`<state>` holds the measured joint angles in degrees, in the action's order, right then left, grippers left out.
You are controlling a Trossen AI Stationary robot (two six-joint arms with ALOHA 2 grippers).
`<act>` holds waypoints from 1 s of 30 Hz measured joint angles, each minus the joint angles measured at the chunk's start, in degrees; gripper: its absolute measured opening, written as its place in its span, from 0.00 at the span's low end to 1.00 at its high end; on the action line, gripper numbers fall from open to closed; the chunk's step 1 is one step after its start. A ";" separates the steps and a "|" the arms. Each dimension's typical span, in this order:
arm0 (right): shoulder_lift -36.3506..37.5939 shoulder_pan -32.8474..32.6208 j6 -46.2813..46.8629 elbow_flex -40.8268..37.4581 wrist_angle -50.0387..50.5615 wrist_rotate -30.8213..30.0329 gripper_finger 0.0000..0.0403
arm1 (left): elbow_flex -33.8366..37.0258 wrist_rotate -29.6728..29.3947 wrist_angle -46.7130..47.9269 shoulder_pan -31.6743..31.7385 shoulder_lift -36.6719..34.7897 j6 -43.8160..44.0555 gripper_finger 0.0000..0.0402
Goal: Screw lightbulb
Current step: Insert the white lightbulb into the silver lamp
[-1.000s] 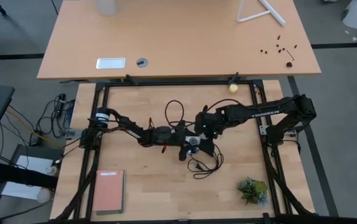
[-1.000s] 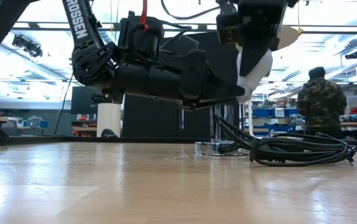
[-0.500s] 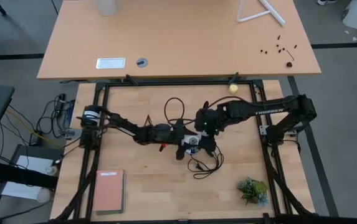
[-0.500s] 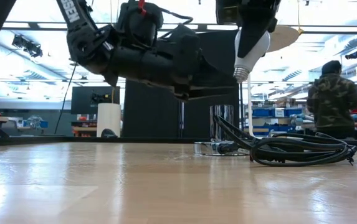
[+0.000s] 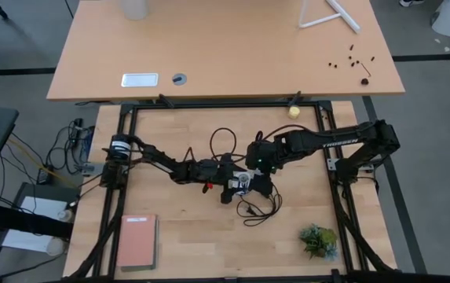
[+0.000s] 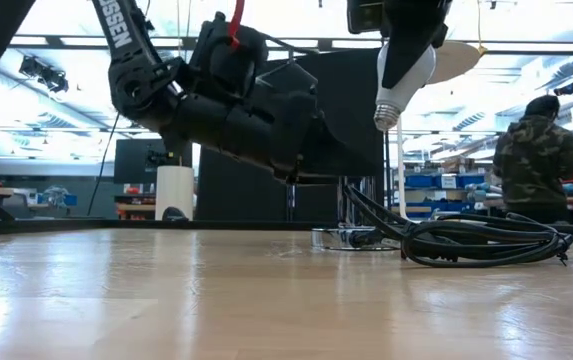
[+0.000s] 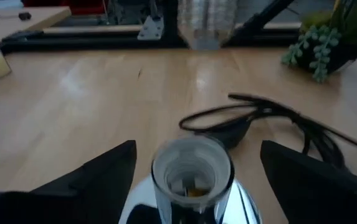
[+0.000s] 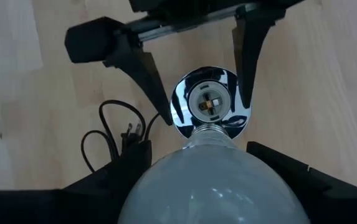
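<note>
The white lightbulb (image 8: 212, 177) hangs base-down in my right gripper (image 8: 209, 186), which is shut on it. Its threaded base (image 6: 386, 118) is straight above the silver socket (image 8: 210, 106), with a gap between. The socket (image 7: 192, 174) stands on the table by its round flange, mouth up. My left gripper (image 7: 194, 171) reaches in nearly level, open. Its fingers (image 8: 154, 81) stand on either side of the socket, with gaps to the neck. The black cord (image 6: 481, 240) lies coiled beside the socket. My right gripper pinches the bulb's wide glass part (image 6: 411, 60) between its two fingers. The fingers come from above, pointing steeply down. The bulb hangs upright below them, threaded base down, lifted clear of the socket and the table.
A small green plant (image 5: 319, 240) stands at the near right and a pink notebook (image 5: 137, 241) lies at the near left. A yellowish ball (image 5: 294, 111) sits at the far edge. A person (image 6: 536, 150) stands in the room beyond the table.
My right gripper has risen with the lightbulb. Its base, first hidden low behind my left gripper, now hangs clear above it. My left gripper has tipped slightly while staying at the socket.
</note>
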<state>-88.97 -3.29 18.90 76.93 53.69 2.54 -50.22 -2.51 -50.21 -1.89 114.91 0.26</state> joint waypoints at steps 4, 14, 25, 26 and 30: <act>0.00 -0.02 0.29 0.00 -0.15 -0.06 0.65 | -0.01 -0.65 -6.11 0.00 3.74 -0.05 0.88; 0.00 -0.13 0.46 0.00 -3.00 1.95 0.65 | -0.02 -2.44 -21.10 -0.09 13.01 -0.05 0.82; -8.13 1.55 -3.48 5.47 1.28 5.46 0.65 | -1.50 -2.44 -30.23 -0.09 19.24 -0.05 0.70; -10.03 1.61 -4.73 7.33 2.94 5.58 0.65 | -1.56 -2.42 -30.29 -0.09 19.32 -0.05 0.68; -15.90 1.60 -9.19 14.10 8.75 4.51 0.65 | -1.66 -2.40 -30.22 -0.11 19.32 -0.47 0.63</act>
<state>-104.87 -1.69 9.70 91.02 62.44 7.04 -51.88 -4.91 -80.42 -2.00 134.23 -0.21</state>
